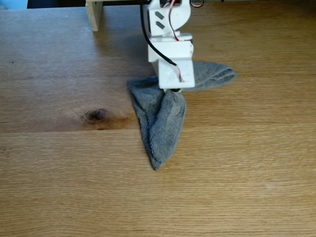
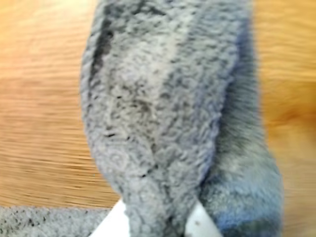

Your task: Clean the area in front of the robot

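Note:
The robot (image 1: 170,44), a white boxy arm with a black cable and red wires, reaches down over the middle of the area, a light oak tabletop (image 1: 237,173). A grey terry cloth (image 1: 160,123) lies crumpled beneath it, one fold pointing toward the camera and another trailing right. In the wrist view the cloth (image 2: 163,98) bunches upward between two white fingertips (image 2: 114,223) at the bottom edge. The gripper (image 1: 174,90) (image 2: 158,224) is shut on the cloth and pressed low to the table.
A dark oval knot (image 1: 96,115) marks the wood left of the cloth. A pale wooden post (image 1: 94,15) stands at the back left, near the arm's base. Bare tabletop (image 2: 44,123) stretches to the left, right and front of the cloth.

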`<action>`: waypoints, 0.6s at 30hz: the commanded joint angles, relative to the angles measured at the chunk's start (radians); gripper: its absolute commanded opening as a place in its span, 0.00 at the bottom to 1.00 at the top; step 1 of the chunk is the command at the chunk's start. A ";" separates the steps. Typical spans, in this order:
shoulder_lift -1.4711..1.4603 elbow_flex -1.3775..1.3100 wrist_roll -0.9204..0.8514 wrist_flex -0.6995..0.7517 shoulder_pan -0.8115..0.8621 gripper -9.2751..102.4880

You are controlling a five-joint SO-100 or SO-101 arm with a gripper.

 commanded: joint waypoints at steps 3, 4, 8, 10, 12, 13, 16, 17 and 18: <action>0.275 -0.005 -0.167 0.175 0.241 0.08; 0.301 -0.005 -0.199 0.230 0.287 0.08; 0.376 -0.003 -0.327 0.448 0.472 0.08; 0.391 -0.002 -0.396 0.512 0.566 0.08; 0.390 -0.002 -0.459 0.523 0.658 0.08; 0.380 -0.002 -0.491 0.518 0.704 0.08; 0.333 -0.002 -0.583 0.482 0.830 0.08; 0.313 -0.002 -0.606 0.465 0.864 0.08; 0.291 -0.002 -0.623 0.451 0.893 0.08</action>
